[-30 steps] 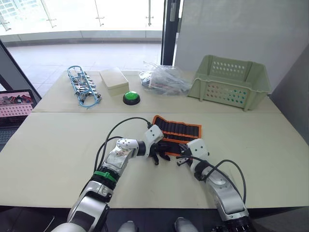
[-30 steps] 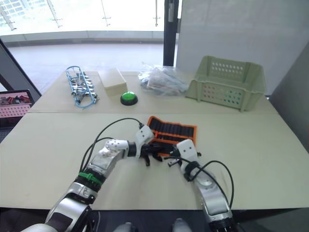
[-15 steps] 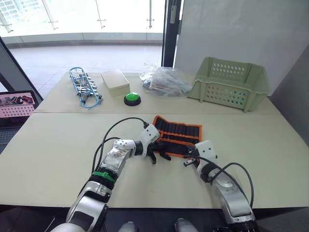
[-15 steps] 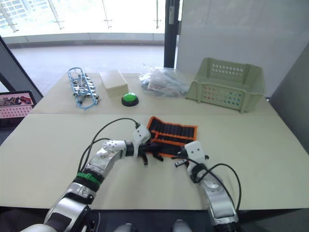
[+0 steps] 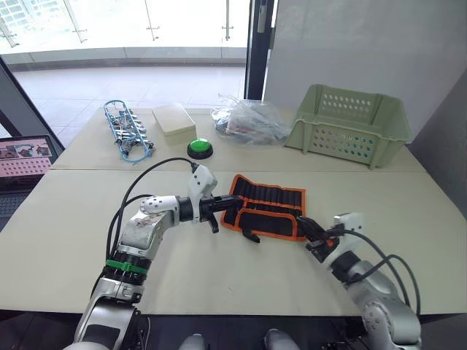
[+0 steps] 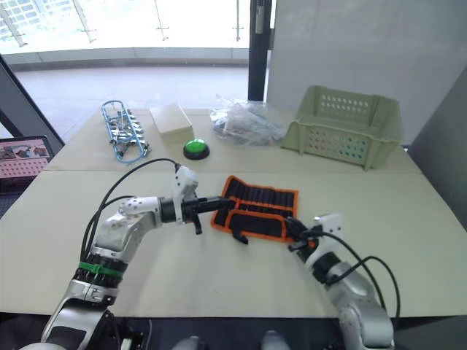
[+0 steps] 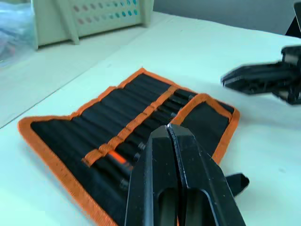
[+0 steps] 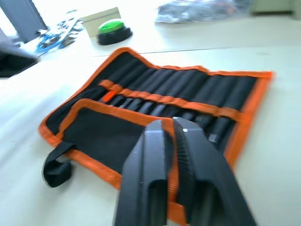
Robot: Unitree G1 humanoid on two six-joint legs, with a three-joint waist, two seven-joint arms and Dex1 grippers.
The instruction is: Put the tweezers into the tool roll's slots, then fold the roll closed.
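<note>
I see the black tool roll [image 5: 266,208] with orange edging lying open on the pale surface [image 5: 87,240], its near flap folded up over the lower part of the slots [image 7: 136,127] and its strap [image 8: 56,169] curled off the near edge. My left hand [image 5: 225,206], fingers pressed together and holding nothing, sits at the roll's left edge. My right hand [image 5: 306,227], also closed and empty, hovers just off the roll's near right corner.

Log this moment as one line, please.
roll: part-folded, near flap over | left gripper: shut, at roll's edge | right gripper: shut, beside roll
</note>
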